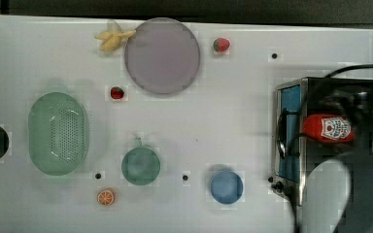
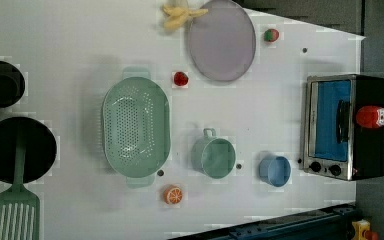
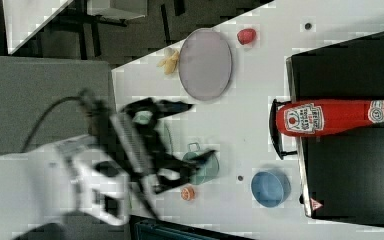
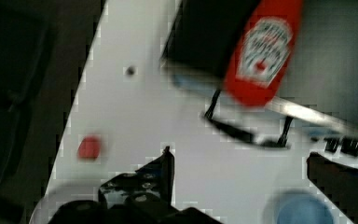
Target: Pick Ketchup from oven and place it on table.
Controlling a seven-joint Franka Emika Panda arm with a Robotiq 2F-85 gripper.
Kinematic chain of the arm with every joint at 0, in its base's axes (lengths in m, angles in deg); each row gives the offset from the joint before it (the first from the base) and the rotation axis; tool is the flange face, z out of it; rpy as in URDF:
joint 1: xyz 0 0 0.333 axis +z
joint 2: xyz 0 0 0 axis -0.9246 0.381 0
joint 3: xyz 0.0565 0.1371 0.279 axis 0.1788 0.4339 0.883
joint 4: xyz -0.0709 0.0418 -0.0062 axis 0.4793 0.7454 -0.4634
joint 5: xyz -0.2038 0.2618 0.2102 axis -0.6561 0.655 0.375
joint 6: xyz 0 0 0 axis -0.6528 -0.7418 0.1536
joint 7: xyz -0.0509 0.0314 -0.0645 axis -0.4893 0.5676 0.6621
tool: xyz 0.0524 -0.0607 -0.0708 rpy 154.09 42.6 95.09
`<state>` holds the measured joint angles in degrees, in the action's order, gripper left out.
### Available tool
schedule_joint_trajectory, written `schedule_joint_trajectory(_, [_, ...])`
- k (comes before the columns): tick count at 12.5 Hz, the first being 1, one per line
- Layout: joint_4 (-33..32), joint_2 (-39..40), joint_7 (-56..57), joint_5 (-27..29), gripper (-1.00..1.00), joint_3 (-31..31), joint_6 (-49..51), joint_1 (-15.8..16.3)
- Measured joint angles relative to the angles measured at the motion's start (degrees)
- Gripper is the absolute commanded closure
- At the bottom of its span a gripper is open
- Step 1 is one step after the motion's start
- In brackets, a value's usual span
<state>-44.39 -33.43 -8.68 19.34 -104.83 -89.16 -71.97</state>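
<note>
- On the top view's far left, a green colander lies on the white counter.
- Just right of it in the top view are a strawberry, a green cup and an orange slice near the top view's lower edge.
- A pale banana bunch touches the rim of a round grey plate at the top view's upper edge; a second strawberry sits to the right of the plate.
- A blue bowl stands between the green cup and the oven in the top view.
- The oven stands at the top view's right end, glass door shut, handle facing the colander side.
- The Ketchup lies on its side on the oven's black roof; in the right view its base overhangs the handle edge and its white cap points to the right view's right.
- My pincer hangs above the counter in the right view, left of the oven and well apart from the bottle, fingers spread wide and pinching nothing.
</note>
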Motion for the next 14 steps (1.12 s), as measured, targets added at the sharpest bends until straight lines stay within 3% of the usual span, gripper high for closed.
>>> schedule_joint_trajectory(3, [-0.6, 5.5, 0.0, 0.9, -1.0, -4.8, -2.4, -1.8])
schedule_joint_trajectory(7, [5.8, 17.3, -0.3, 6.0, -1.0, -8.9, -3.3, -2.6])
schedule_joint_trajectory(14, [5.8, 28.4, -0.6, 10.7, -1.0, -7.3, -8.5, -3.0])
